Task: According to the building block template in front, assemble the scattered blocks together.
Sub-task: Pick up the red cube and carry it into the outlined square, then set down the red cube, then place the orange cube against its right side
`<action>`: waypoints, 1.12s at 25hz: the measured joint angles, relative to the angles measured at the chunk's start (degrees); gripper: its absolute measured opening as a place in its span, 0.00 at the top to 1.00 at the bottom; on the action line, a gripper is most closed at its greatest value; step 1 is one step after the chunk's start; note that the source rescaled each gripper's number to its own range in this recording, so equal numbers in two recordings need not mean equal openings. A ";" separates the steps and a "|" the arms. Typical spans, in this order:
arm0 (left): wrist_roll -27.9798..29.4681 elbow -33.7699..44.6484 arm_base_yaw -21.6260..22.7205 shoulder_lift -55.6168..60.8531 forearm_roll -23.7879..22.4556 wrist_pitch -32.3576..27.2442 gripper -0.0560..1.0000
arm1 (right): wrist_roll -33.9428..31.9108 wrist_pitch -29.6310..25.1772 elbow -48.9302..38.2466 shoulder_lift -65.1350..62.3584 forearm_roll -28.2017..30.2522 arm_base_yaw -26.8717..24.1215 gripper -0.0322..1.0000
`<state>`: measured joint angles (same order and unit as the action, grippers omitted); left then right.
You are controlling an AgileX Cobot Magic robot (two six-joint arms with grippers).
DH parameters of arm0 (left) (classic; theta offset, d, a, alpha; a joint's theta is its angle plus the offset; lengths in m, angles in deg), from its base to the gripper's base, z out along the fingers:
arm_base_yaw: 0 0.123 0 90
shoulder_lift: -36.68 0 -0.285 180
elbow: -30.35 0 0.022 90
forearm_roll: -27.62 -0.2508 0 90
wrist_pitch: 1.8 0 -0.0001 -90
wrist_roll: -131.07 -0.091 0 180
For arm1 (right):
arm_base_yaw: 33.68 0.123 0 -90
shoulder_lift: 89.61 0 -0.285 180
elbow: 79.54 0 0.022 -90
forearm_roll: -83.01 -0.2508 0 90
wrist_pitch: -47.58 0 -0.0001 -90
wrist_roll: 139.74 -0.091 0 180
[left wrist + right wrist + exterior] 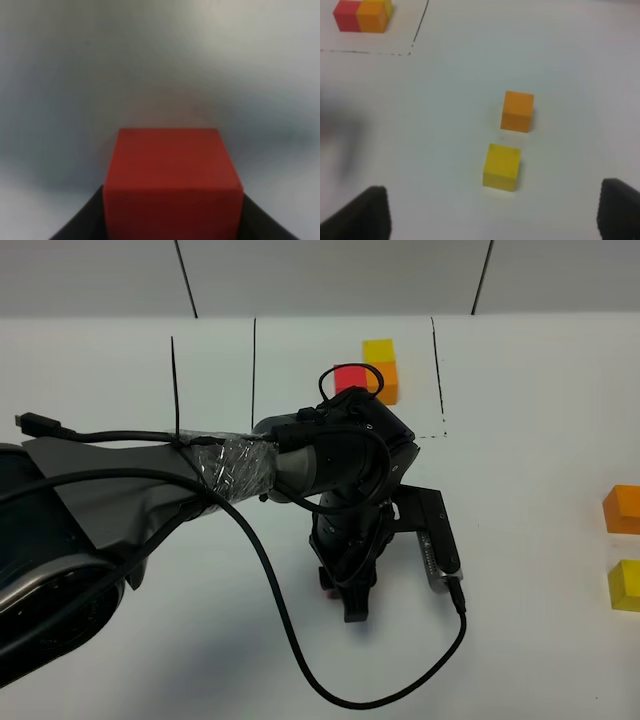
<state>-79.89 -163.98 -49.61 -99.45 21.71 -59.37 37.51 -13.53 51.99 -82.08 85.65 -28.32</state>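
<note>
My left hand (349, 602) is clamped on the red block (172, 180). Its wrist view shows the 2 dark fingers (84, 223) pressed against opposite side faces. From the high camera the block is nearly hidden under the hand, near the middle of the tabletop (540, 640) and on my side of the template (372, 370), apart from it. I cannot tell whether it is lifted or resting. My right hand (496, 202) stands apart and empty above the orange block (518, 111) and the yellow block (502, 167). Those 2 sit near each other without touching, far out to the right.

I judge these blocks to be light, rigid and smooth-faced. A square, centred pinch on 2 parallel faces should hold, while an off-centre pinch could let one twist. A cube has no long axis, so only its facing matters: its edges should run parallel to the template's. There, red and orange sit side by side across the view, with yellow against orange's far side, making the L.
</note>
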 joint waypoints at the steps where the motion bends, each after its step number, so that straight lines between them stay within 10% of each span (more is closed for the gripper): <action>1: -0.12 0.00 0.00 0.00 -0.24 0.00 0.95 | 0.00 0.00 0.00 0.00 0.00 0.00 0.29; 20: -4.06 0.00 0.00 0.00 -1.17 0.11 0.91 | 0.00 0.00 0.00 0.00 0.00 0.00 0.29; 28: -3.90 -0.91 0.05 -0.11 -3.36 -1.66 0.18 | 0.00 0.00 0.00 0.00 0.00 0.00 0.29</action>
<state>-83.79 -164.89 -49.56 -99.56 18.35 -61.03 37.51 -13.53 51.99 -82.08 85.65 -28.32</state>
